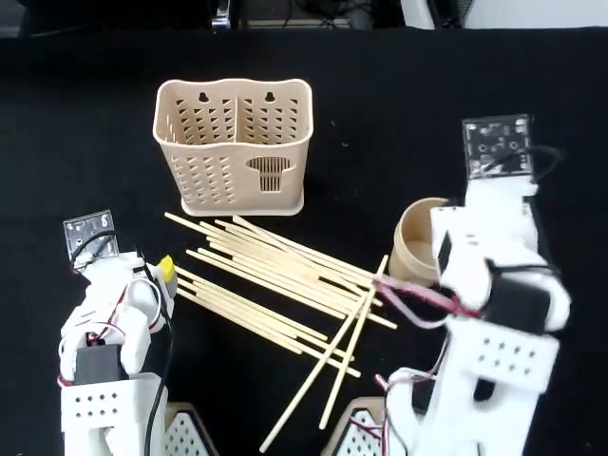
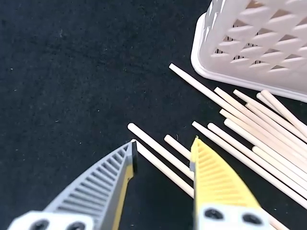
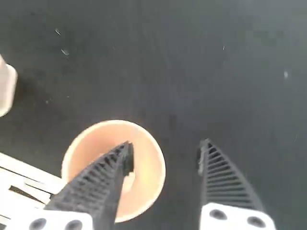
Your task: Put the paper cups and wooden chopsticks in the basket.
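Observation:
A beige slotted basket (image 1: pixel 233 142) with two compartments stands upright at the back of the black table. Several wooden chopsticks (image 1: pixel 285 280) lie fanned out in front of it. In the left wrist view my left gripper (image 2: pixel 163 143) is open just above the chopstick ends (image 2: pixel 158 148), its grey and yellow fingers either side of them. A paper cup (image 1: pixel 415 242) stands upright to the right, partly hidden by the right arm (image 1: pixel 484 275). My right gripper (image 3: pixel 166 146) is open well above the cup (image 3: pixel 144 179) and to its right, both black fingers clear of it.
The basket's base (image 2: pixel 259 43) sits close beyond the left gripper. A basket corner (image 3: pixel 5 91) and some chopstick ends (image 3: pixel 19 184) lie near the cup. Black cloth stretches open to the left of the basket and behind the cup.

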